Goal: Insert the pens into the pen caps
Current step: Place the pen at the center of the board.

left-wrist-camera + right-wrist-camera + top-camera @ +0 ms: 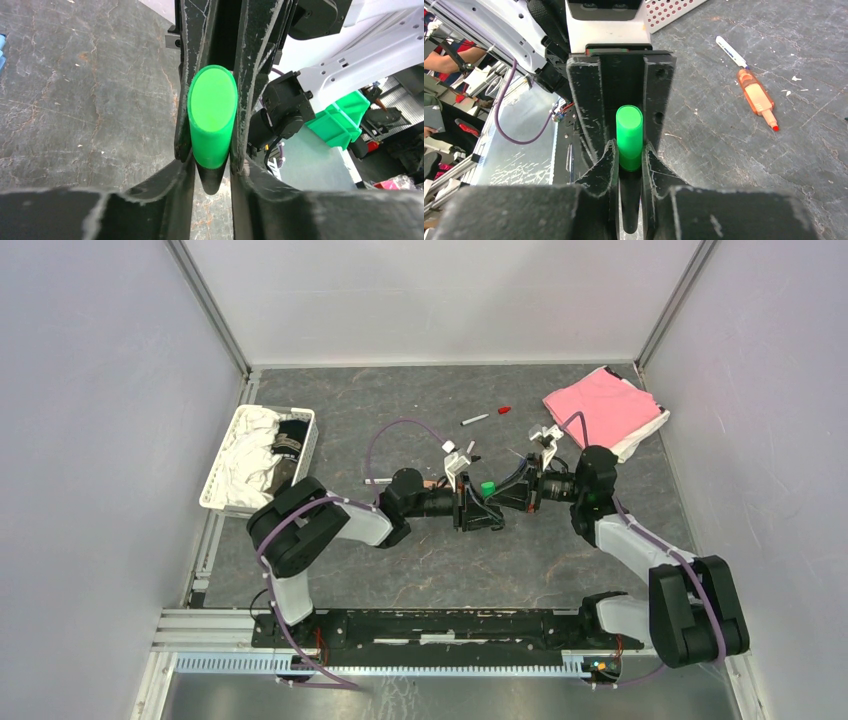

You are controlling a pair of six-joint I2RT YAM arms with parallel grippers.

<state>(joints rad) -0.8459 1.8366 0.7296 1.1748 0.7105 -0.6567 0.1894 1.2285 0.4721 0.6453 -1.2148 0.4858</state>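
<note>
**Workspace bounds.** The grey table [420, 570] is closed in by pale walls [100, 440] on the left, far and right sides. The base rail [430, 625] runs along its near edge. A white basket [222, 465] holding white and dark cloth sits against the left edge. A pink cloth [600, 405] fills the far right corner. Bare surface lies between the arms and the rail. More lies beyond the arms toward the far wall, where a thin white pen [474, 420] and a red cap [505, 410] rest well apart from both grippers. In the right wrist view an orange marker [758, 98] and a second thin white pen [731, 51] lie flat on the table just beside each other, off to one side of the grippers.

**Task object.** The black-and-green marker [212, 115] hangs above mid-table, where the two arms meet tip to tip. Its upper part is a smooth, bright green cylinder with a flat end. Below that it turns black, and the black part is mostly hidden between the fingers. No seam shows, so it cannot be told whether the green part is a separate cap.

**Orientation.** The long axis runs roughly upright with the green end uppermost. From above, only a small green spot shows.

**Grippers.** The left gripper [212, 162] is opening around the marker, letting go of it. The right gripper [629, 155] meets it from the opposite side, its fingers pressed against the same barrel.
</note>
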